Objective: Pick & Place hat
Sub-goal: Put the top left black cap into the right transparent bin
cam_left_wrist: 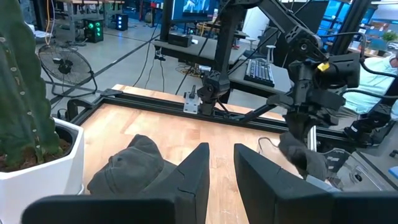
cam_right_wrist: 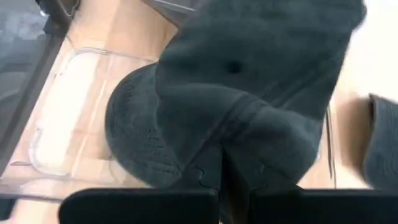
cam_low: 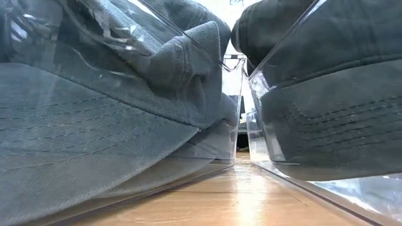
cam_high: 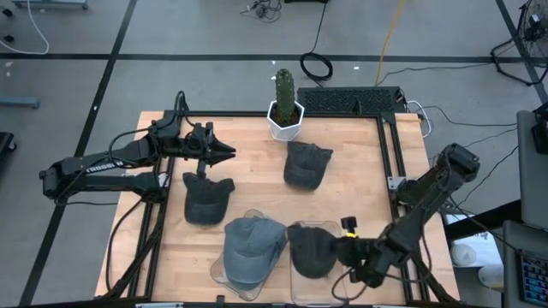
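Right hand (cam_high: 341,251) clamped on dark hat (cam_high: 312,251), one of four hats; two clear bins.

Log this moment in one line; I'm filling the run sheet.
right pincer: shut on dark hat over clear bin | left pincer: idle, held up over left side of table

1. left arm (cam_high: 98,167): white lettering along the link in the high view, looks like "TROSSEN", only partly readable.
2. Hats, planter, bins, table: no readable text.
3. Background monitors: content illegible.
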Motion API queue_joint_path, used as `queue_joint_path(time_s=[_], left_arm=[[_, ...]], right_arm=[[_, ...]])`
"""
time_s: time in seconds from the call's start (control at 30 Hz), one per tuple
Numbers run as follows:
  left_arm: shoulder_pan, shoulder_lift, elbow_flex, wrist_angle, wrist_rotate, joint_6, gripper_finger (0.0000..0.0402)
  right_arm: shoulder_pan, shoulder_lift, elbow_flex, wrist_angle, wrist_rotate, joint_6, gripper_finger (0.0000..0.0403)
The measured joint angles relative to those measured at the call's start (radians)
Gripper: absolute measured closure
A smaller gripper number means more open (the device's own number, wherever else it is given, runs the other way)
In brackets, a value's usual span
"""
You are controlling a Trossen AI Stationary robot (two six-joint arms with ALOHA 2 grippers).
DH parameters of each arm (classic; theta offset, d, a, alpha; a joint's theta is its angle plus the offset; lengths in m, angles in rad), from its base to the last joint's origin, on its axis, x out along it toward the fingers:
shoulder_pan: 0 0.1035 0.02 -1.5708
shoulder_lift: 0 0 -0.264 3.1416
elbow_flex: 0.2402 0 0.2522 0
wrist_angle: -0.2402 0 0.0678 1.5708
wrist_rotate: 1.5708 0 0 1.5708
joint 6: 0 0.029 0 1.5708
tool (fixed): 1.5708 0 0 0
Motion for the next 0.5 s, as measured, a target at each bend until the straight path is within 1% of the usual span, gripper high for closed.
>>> queue_joint_path(time_s=[0.1, 0.17, 0.33, 0.4, 0.5], left_arm=[[0.0, 0.0, 0.0, 0.0, 0.0, 0.0, 0.032], [0.0, 0.0, 0.0, 0.0, 0.0, 0.0, 0.0319], [0.0, 0.0, 0.0, 0.0, 0.0, 0.0, 0.032], [0.0, 0.0, 0.0, 0.0, 0.0, 0.0, 0.032], [0.0, 0.0, 0.0, 0.0, 0.0, 0.0, 0.0319]], right_arm=[[-0.046, 0.024, 0.0, 0.071, -0.102, -0.087, 0.0403], [-0.073, 0.04, 0.0, 0.087, -0.186, -0.106, 0.0403], [-0.115, 0.057, 0.0, 0.014, -0.375, -0.048, 0.0403], [-0.121, 0.056, 0.0, -0.011, -0.418, -0.036, 0.0403], [-0.128, 0.056, 0.0, -0.003, -0.488, -0.034, 0.0403]])
